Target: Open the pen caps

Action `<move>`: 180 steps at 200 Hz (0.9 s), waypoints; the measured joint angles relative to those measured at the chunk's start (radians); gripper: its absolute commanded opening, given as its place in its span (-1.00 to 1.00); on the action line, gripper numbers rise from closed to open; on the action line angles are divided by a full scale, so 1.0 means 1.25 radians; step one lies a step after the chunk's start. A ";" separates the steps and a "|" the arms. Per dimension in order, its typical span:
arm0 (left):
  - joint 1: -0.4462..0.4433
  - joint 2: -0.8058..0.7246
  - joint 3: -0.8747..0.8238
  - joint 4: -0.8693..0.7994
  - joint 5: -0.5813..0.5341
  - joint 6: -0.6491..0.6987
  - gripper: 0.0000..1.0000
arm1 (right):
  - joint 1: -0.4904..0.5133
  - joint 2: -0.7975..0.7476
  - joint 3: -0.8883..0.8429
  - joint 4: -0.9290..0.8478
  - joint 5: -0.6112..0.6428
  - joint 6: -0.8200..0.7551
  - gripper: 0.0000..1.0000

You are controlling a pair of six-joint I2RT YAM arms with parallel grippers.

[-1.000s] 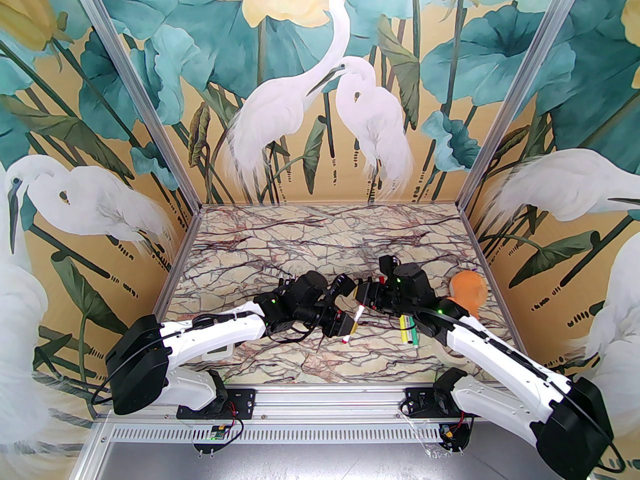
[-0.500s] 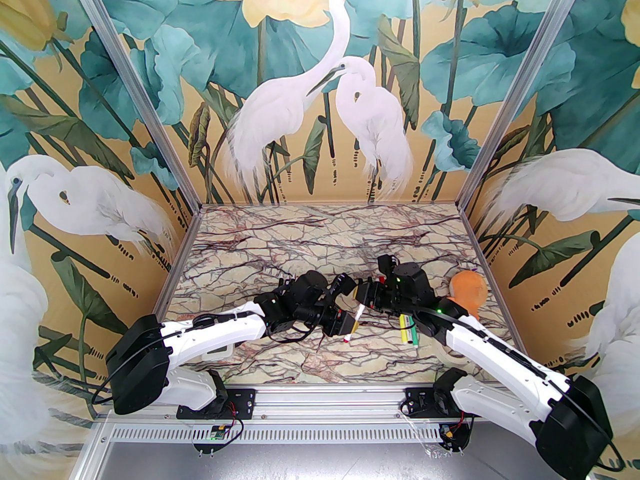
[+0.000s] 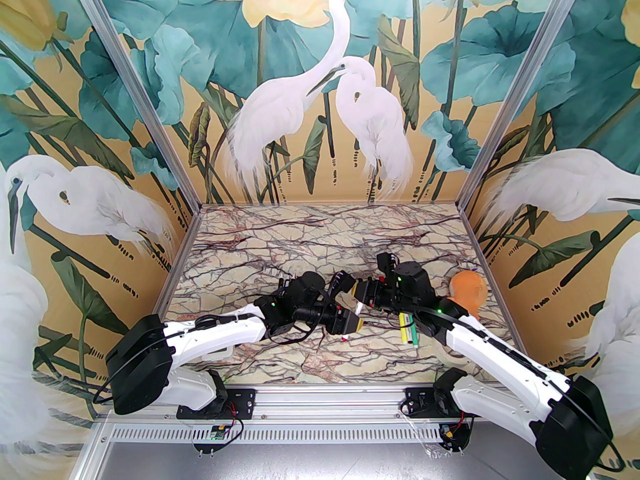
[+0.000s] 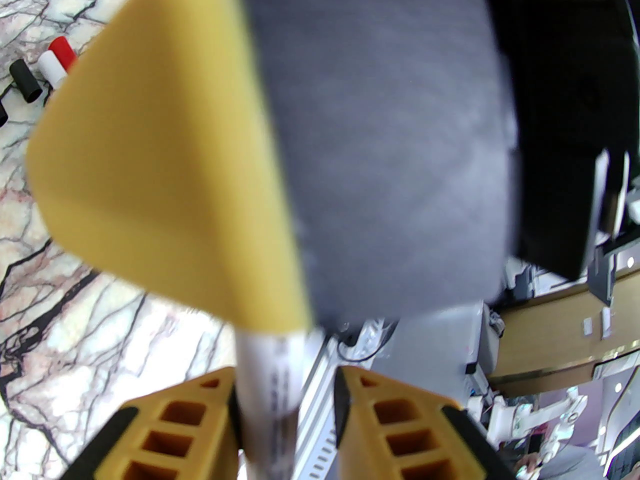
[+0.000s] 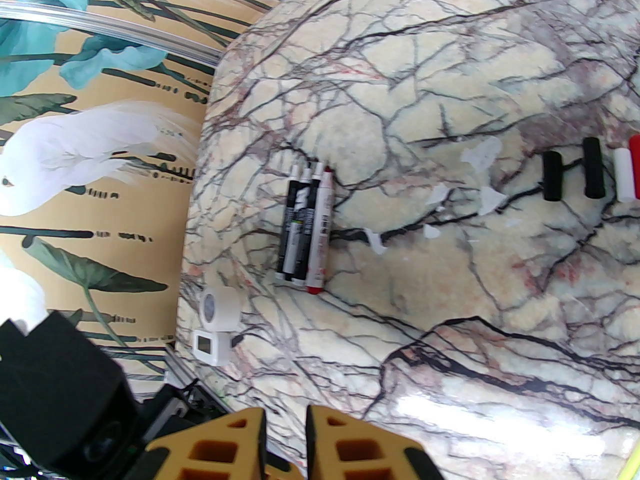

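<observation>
A white marker (image 3: 357, 309) hangs tilted above the table's middle, its red lower tip (image 3: 344, 338) pointing down. My left gripper (image 3: 351, 319) surrounds the barrel (image 4: 267, 378); the wrist view shows the jaws (image 4: 287, 373) slightly open, with a gap on one side of the barrel. My right gripper (image 3: 358, 296) is shut on the marker's upper end, and its cap is hidden behind the pad (image 4: 390, 143). The right gripper's fingers (image 5: 283, 418) stand nearly together. Loose pen caps lie on the marble: two black (image 5: 551, 175) (image 5: 593, 168), one white (image 5: 627, 175), one red (image 5: 635, 150).
Four markers (image 5: 306, 228) lie side by side on the left. A tape roll (image 5: 218, 308) and a small white device (image 5: 210, 346) sit near the left front corner. Green and yellow markers (image 3: 407, 330) and an orange plush toy (image 3: 468, 290) lie by the right arm.
My left gripper has loosened on the marker and moved closer to the right gripper, so less of the barrel shows between them. The right arm has barely moved.
</observation>
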 measured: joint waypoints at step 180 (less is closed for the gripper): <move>0.059 -0.056 -0.101 0.294 0.207 -0.117 -0.85 | -0.065 -0.100 -0.051 0.199 -0.201 0.022 -0.75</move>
